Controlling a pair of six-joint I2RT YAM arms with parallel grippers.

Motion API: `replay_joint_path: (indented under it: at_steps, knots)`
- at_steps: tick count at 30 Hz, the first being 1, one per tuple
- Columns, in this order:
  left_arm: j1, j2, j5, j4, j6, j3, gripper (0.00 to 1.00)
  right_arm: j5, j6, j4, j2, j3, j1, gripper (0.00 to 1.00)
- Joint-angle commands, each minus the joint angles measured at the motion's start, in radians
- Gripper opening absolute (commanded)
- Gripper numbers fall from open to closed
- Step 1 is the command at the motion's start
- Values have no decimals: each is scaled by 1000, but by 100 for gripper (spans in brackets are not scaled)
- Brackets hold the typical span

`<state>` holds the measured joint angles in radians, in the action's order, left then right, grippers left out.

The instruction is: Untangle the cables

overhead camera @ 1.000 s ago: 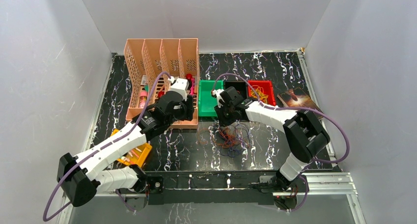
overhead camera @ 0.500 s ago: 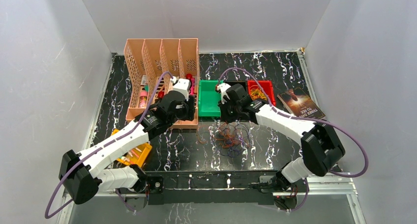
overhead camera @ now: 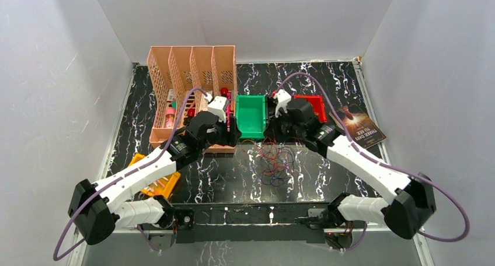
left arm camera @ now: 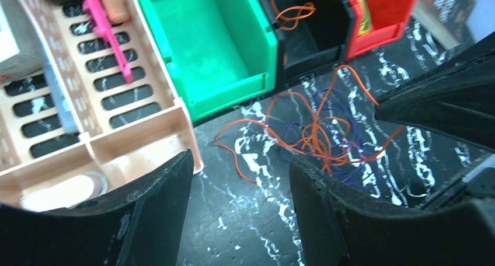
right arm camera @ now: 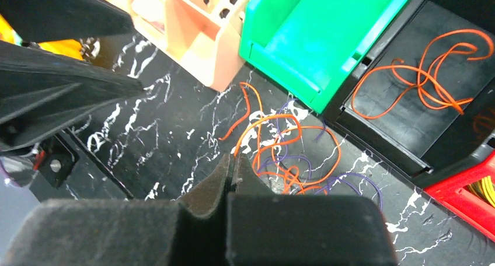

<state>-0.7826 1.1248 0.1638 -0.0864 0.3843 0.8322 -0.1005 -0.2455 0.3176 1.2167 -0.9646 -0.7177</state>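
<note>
Two tools reach forward and inward: left tool [left arm camera: 239, 175] spread, right tool [right arm camera: 230, 165] pressed together. Cables [overhead camera: 275, 160] lie tangled on the tabletop [overhead camera: 222, 181] below them, just before the green bin [overhead camera: 251, 115]; bare tabletop lies nearer the bases.

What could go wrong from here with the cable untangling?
1. Orange and dark blue loops in the tangle are interlaced. If the shut right end effector pulls one strand, it may drag the whole tangle or tighten it.
2. The open left end effector sits close to the right one beside the tangle, so they could collide.
</note>
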Motion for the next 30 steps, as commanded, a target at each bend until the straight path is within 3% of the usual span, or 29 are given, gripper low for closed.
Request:
replay_joint_path:
  at_steps: [1, 7, 13, 20, 30]
  knots:
    - [4, 8, -109, 112, 15, 5, 61, 51, -92, -120, -134, 51, -1, 0]
    - [3, 17, -277, 347, 64, -65, 70, 150, -149, -203, -305, 60, -2, 0]
    - [3, 6, -328, 755, 44, -243, 87, 193, -195, -247, -392, 30, -2, 0]
    - [-11, 62, -363, 853, -183, -224, 90, 213, -214, -255, -404, -13, -1, 0]
    - [-158, 195, -256, 981, -294, -187, 92, 252, -264, -254, -384, -33, -2, 0]
